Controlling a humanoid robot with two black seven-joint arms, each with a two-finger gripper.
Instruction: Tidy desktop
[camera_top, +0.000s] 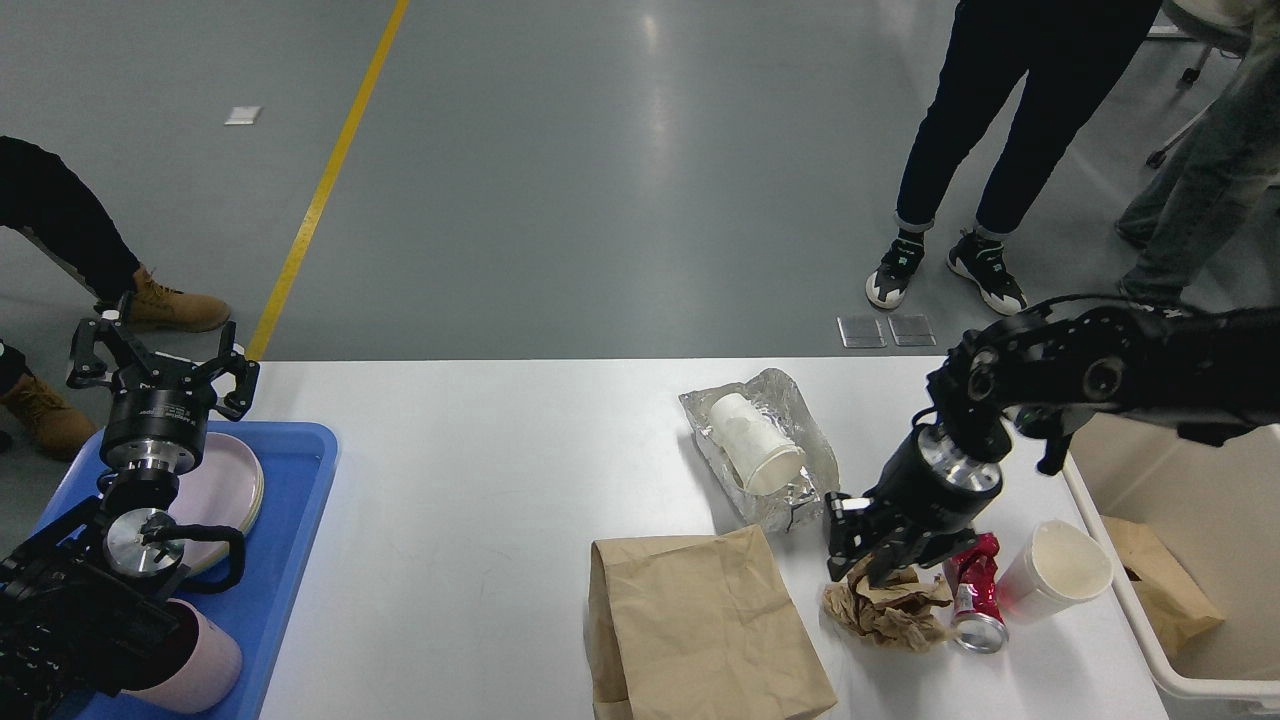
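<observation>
At far left, blue tray (300, 520) sits on the tabletop (480, 480), its left part cut off by the frame edge & partly hidden by the left arm. Left gripper (160, 362) hangs above the tray's far end, fingers spread wide, nothing between them. Small white text on its body, too small to read. Pink plate (235, 480) in the tray mostly covered by the arm; pink cup (205, 670) lies on its side at tray's near end, base hidden behind arm links.

Tabletop is the big white surface w/ rounded far corners, spanning from the tray to the bin; near edge out of frame.

Centre-right: brown paper bag (700, 630) lies flat, near end cut off by frame bottom. Farther back, clear crinkled plastic wrapper (790, 420) w/ a white paper cup (755, 450) lying on its side on it.

Right gripper (872, 558) points down just above the crumpled brown paper (885, 610), fingertips at or touching its top; fingers dark, can't tell if they're clamped on the paper. Just right of that, crushed red can (972, 590) on its side, label not readable, touching a white paper cup.

Far right: cream bin (1120, 600) beside the tabletop, cut off by the frame; brown paper scrap (1165, 595) inside. Bin's far part hidden by the right arm.
</observation>
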